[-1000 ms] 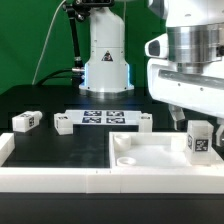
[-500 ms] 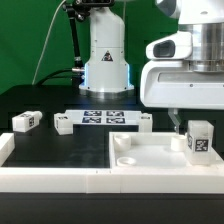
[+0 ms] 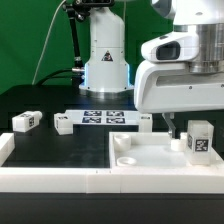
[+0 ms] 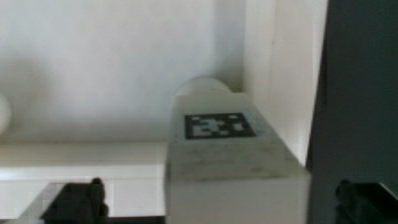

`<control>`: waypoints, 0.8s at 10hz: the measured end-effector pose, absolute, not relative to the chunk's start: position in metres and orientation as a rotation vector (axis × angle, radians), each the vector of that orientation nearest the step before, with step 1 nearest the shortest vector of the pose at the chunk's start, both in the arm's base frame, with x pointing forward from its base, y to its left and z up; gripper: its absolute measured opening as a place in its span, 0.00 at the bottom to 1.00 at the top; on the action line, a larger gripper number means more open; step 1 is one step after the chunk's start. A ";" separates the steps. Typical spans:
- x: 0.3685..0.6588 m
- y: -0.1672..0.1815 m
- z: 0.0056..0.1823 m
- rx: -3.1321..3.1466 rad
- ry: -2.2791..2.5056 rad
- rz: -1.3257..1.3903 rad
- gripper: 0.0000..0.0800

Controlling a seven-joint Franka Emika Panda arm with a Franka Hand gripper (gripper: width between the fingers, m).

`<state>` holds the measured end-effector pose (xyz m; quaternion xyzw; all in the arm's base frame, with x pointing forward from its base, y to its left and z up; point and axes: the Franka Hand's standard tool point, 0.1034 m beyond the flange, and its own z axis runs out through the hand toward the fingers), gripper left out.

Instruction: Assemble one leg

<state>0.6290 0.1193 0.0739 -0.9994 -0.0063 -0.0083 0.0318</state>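
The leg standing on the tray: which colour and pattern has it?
White leg, with a black-and-white square tag; wrist view.

The hand (image 3: 172, 124) is mostly in plain sight in the exterior view.

Exterior view faces the arm low across the table; wrist view looks down close; both share the leg (image 3: 200, 138) (image 4: 228, 150).

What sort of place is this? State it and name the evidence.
Probably a robotics lab bench: a green backdrop behind a black table, the marker board lying flat on it, and tagged white furniture parts such as the leg beneath the gripper.
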 end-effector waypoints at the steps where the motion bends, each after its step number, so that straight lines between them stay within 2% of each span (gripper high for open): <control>1: 0.629 0.119 0.074 -3.078 -0.019 -0.025 0.66; 2: 0.629 0.119 0.074 -3.078 -0.019 -0.025 0.48; 3: 0.629 0.119 0.074 -3.078 -0.019 -0.026 0.36; 5: 0.629 0.118 0.074 -3.072 0.084 -0.021 0.36; 8: 0.629 0.115 0.073 -2.970 0.702 0.000 0.36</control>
